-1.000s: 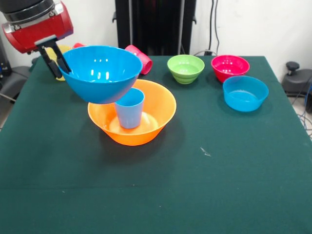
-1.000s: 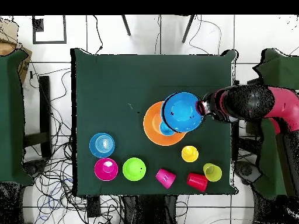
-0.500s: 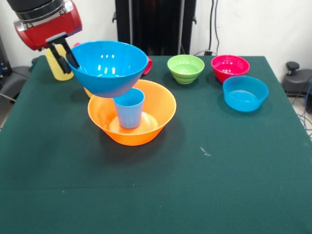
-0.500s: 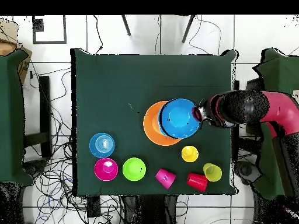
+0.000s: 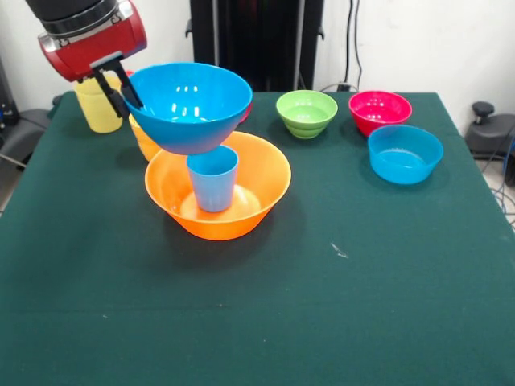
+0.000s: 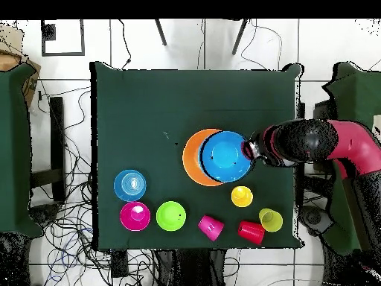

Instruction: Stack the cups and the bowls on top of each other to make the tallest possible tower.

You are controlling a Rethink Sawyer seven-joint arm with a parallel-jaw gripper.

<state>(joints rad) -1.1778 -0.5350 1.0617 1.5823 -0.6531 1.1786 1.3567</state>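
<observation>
Two bowls and a cup made up the stack on the green table (image 5: 362, 281): the large orange bowl (image 5: 257, 201) sat on the cloth with the light blue cup (image 5: 213, 178) standing upright inside it, and the large blue bowl (image 5: 189, 104) was held over the cup, tipped slightly, its base right at the cup's rim. The hand (image 5: 117, 88) pinched the blue bowl's rim, one finger inside the wall and one outside. From the front, whether the base touched the cup could not be told.

Only the front view showed the cup; overhead, the large blue bowl (image 6: 225, 156) covered it and most of the large orange bowl (image 6: 192, 158), leaving an orange crescent. The overhead view showed the hand (image 6: 251, 151) at the bowl's rim, and also the pink cup (image 6: 210, 227) on its side and the red cup (image 6: 251, 232), both hidden from the front. The green bowl (image 5: 306, 113), magenta bowl (image 5: 380, 112) and small blue bowl (image 5: 405, 153) stood apart.
</observation>
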